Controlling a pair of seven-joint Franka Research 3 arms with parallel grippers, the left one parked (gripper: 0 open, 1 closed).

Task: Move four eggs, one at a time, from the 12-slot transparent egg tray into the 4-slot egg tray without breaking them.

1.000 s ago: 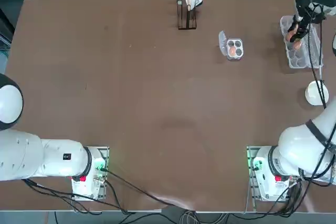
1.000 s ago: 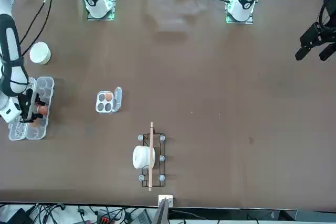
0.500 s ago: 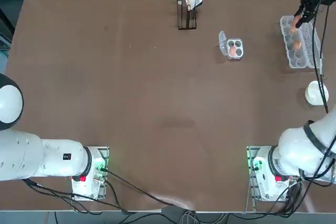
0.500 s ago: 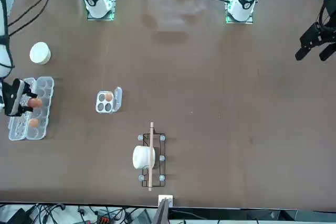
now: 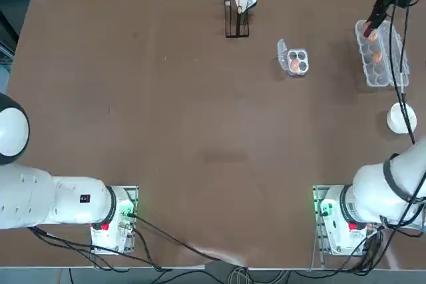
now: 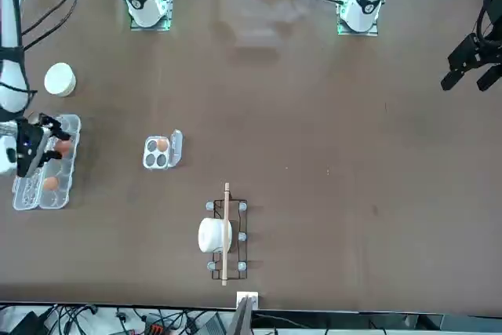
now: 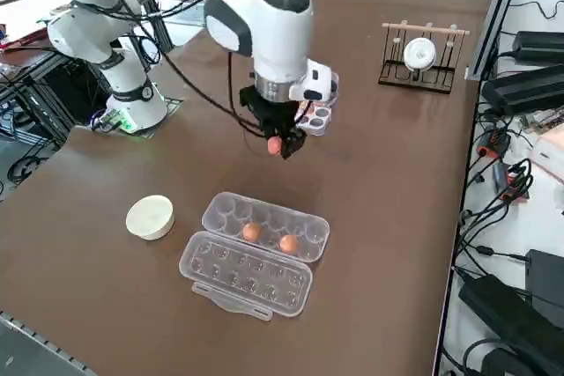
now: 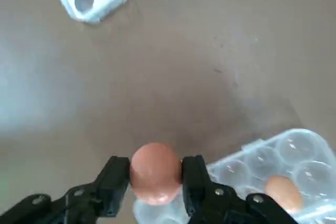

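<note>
Right side view first, since it sorts out the count: we've got 2 eggs [image 7: 270,238] sitting in the cups of the 12-slot tray [image 7: 248,272], and a 3rd egg [image 8: 156,173] up in the right gripper [image 8: 156,169]. The fingers [image 8: 119,179] are closed in on it from opposite sides, parted only by the egg's own width, nothing else in there. That side pinch makes sense to us — the top and underside of the shell are left bare, so it should be able to drop into a cup without the fingers fighting the plastic. The 4th egg [image 6: 162,144] is in the 4-slot tray [image 6: 156,152], so we'd call it 1 of 4 placed, 2nd one on the way. Both trays lie with their lids folded back, which leaves the cups reachable from above, and the cups stop the eggs rolling about. Next we'd want the arm over 1 of the 3 free cups, then a slow lowering and gentle release; too much squeeze could crack the shell, and clipping the neighbouring egg is the other worry. The white bowl [image 7: 150,217] and the wire rack [image 7: 425,57] are well away from the small tray, so they shouldn't bother us. Brands or labels? We can't read any on the trays or eggs — plain clear plastic and bare shells.
</note>
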